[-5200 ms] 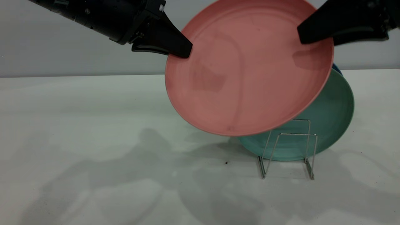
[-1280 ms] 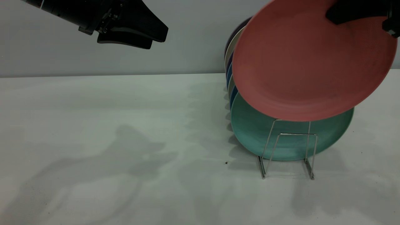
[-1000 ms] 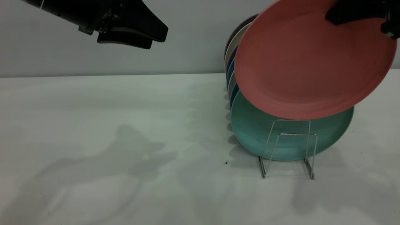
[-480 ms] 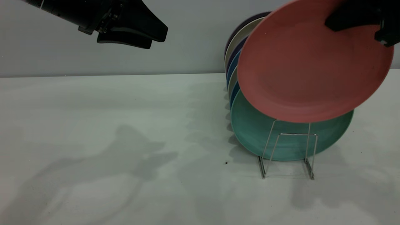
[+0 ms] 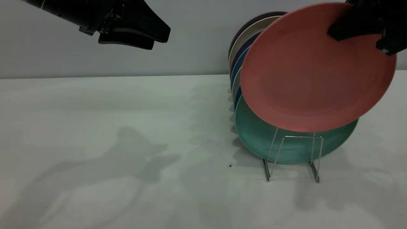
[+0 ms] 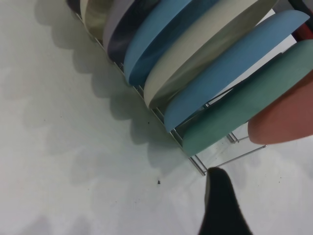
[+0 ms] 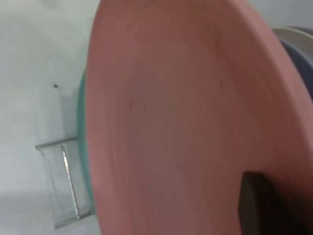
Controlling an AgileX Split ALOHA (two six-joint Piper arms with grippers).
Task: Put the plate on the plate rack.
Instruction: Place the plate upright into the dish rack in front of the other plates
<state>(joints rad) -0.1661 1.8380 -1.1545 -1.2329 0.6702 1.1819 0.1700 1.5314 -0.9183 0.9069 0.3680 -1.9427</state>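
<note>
Plate held over the front of the rack

Plate (image 5: 314, 70), salmon-pink and round, hangs in the air at the right of the exterior view, tilted with its face toward the camera. The right gripper (image 5: 365, 27) is clamped on its upper right rim, one black finger (image 7: 259, 205) lying across the plate's inner face in the right wrist view. The plate's lower edge sits just above the front wire loops of the plate rack (image 5: 292, 157), overlapping them in the exterior view; whether it touches them cannot be told.

Directly behind it a teal-green plate (image 5: 254, 136) stands in the rack, and behind that a row of further plates (image 6: 195, 63) in blue, cream and dark purple leans the same way, each in its own slot. The front loops of the rack hold nothing.

The left gripper (image 5: 159, 36) hangs high at the upper left, well apart from the rack, its fingers open and holding nothing. The white table (image 5: 111, 127) carries the rack and the arms' shadows.
</note>
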